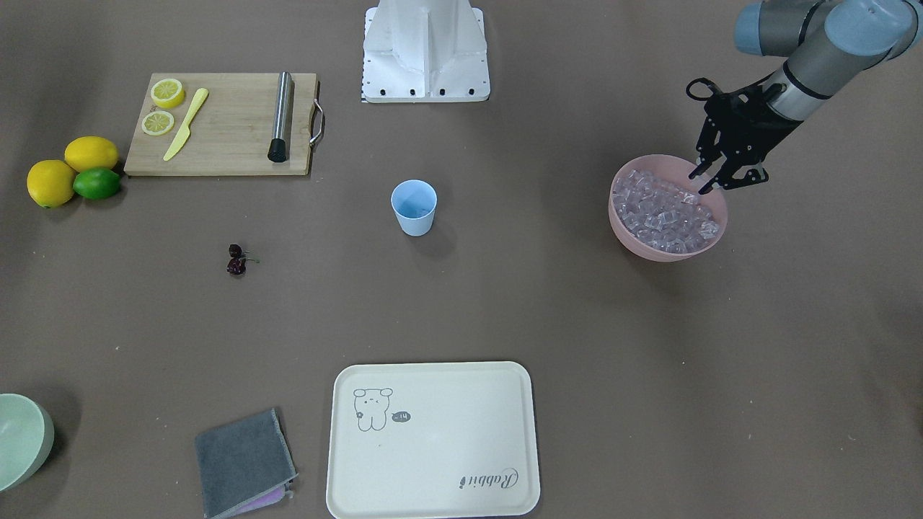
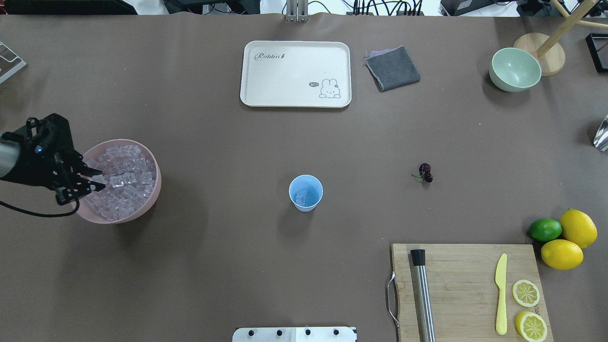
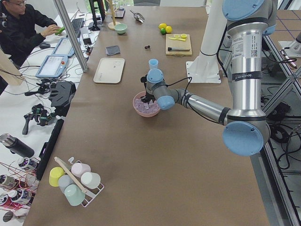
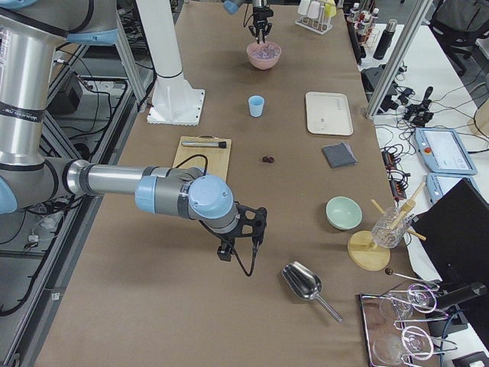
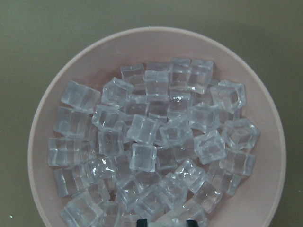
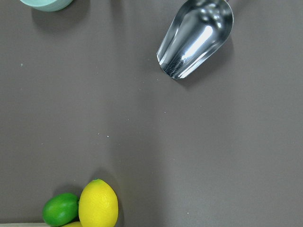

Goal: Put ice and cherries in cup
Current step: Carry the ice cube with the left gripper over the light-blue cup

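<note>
Brown tabletop [image 2: 213,266], left edge: left gripper [image 2: 97,179], jaws closed on something, hangs over clear glassy ice cubes [image 5: 142,156] in a wide pink bowl [image 2: 148,205], next likely carrying one to the central light-blue plastic cup [image 2: 305,192].

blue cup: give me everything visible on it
The cup is a small light-blue tumbler, plastic by its look, plain, without a handle, tapering toward the base. It stands upright near the middle of the brown table and touches nothing else. The pink bowl and the cherries lie well apart from it, one on either side. In the overhead view, something clear like an ice cube sits at its bottom; I cannot tell how many. No cherries show inside.
</note>
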Motion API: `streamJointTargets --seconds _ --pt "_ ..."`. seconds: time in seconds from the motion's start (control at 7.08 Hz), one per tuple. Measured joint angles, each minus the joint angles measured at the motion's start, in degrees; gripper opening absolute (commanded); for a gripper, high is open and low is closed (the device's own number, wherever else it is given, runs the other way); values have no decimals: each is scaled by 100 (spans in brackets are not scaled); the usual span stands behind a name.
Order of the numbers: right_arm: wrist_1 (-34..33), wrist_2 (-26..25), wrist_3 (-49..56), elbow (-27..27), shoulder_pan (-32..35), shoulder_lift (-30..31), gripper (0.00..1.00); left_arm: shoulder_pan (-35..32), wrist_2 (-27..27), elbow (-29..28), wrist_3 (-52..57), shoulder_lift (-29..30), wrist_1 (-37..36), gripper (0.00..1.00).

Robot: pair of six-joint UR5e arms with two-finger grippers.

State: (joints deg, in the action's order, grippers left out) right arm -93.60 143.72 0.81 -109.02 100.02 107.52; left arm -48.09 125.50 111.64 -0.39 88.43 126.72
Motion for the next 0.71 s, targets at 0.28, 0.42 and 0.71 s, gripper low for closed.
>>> streamJointTargets --seconds 0.28,0.42,0.71 --pt "0 14 6 -10 0 5 100 341 -17 -173 -1429 1075 -44 0" --pt "0 15 7 -8 0 -6 100 491 -45 -405 -2118 1727 -61 0" --pt "2 12 9 -5 0 -32 100 830 -213 -640 -3265 2559 -79 0"
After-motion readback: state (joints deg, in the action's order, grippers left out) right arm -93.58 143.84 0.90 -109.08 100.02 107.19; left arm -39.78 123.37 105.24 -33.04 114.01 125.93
